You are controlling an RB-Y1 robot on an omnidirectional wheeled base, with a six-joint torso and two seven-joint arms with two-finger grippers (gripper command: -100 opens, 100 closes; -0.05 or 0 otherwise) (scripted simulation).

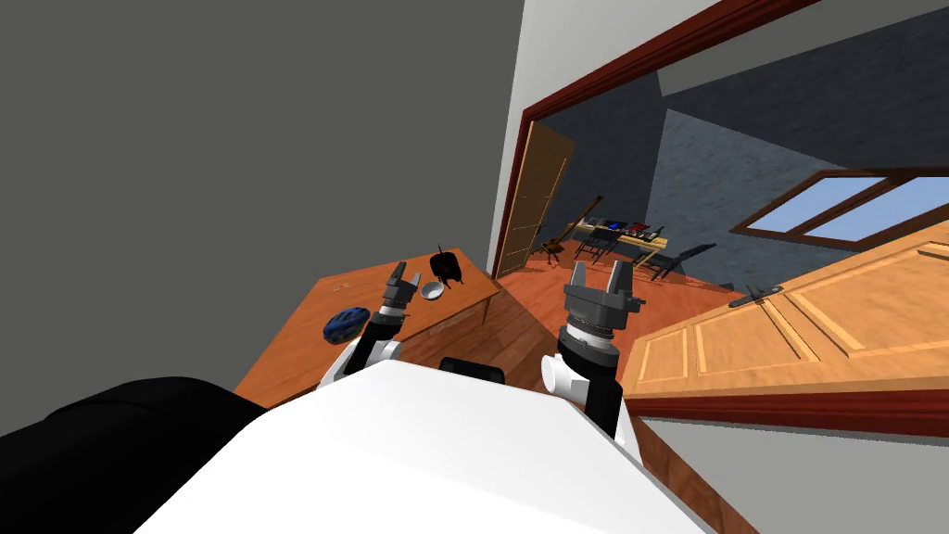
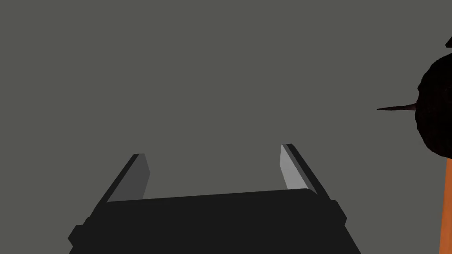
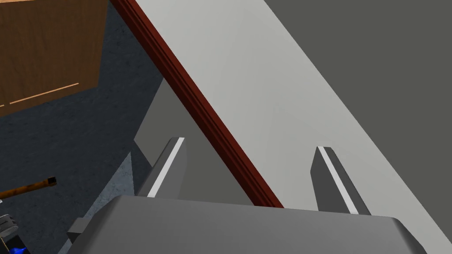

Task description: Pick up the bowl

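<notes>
A small white bowl (image 1: 433,290) sits on the wooden table (image 1: 306,352) near its far end, beside a black spiky object (image 1: 447,267). My left gripper (image 1: 398,271) hovers over the table just to the left of the bowl, apart from it. In the left wrist view the left gripper (image 2: 214,150) is open with nothing between its fingers and faces a grey wall, with the black object (image 2: 437,106) off to one side. My right gripper (image 1: 600,271) is raised over the floor by the doorway, and the right gripper (image 3: 251,147) is open and empty.
A blue helmet (image 1: 345,323) lies on the table nearer to me, left of my left forearm. A red-framed doorway (image 1: 519,185) opens to the right of the table. A wooden door (image 1: 816,324) lies open at the far right. A black shape (image 1: 102,445) sits low on the left.
</notes>
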